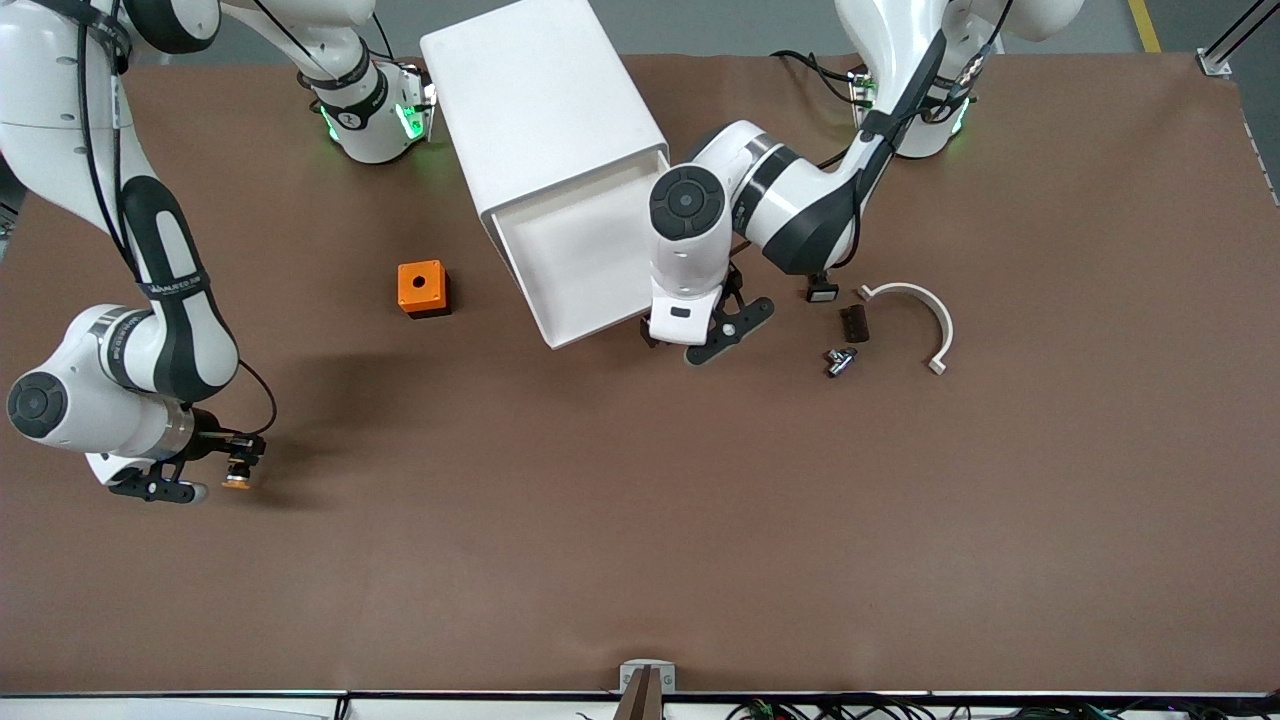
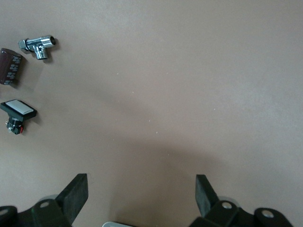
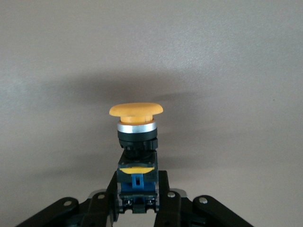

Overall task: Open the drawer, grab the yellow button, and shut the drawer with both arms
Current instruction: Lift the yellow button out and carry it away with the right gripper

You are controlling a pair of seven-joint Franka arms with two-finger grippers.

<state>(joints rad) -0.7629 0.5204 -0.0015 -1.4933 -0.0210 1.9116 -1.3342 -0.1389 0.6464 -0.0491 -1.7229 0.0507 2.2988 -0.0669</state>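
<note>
The white cabinet (image 1: pixel 540 100) lies at the middle of the table by the robots' bases. Its uppermost drawer (image 1: pixel 580 250) is pulled out, and its white tray looks bare. My left gripper (image 1: pixel 690 345) hovers at the drawer's front corner toward the left arm's end, open with nothing between its fingers (image 2: pixel 75 194); brown table and a few small parts show under it. My right gripper (image 1: pixel 238 470) is low over the table at the right arm's end, shut on the button (image 3: pixel 136 124). The button's blue-and-black body sits between the fingers, and its orange cap (image 1: pixel 237 482) and silver ring stick out past the fingertips.
An orange cube with a round hole (image 1: pixel 422 288) sits beside the drawer toward the right arm's end. Toward the left arm's end lie a small black part with a white face (image 2: pixel 18 111), a dark cylinder (image 2: pixel 10 66), a chrome fitting (image 2: pixel 38 46) and a white curved clip (image 1: pixel 925 320).
</note>
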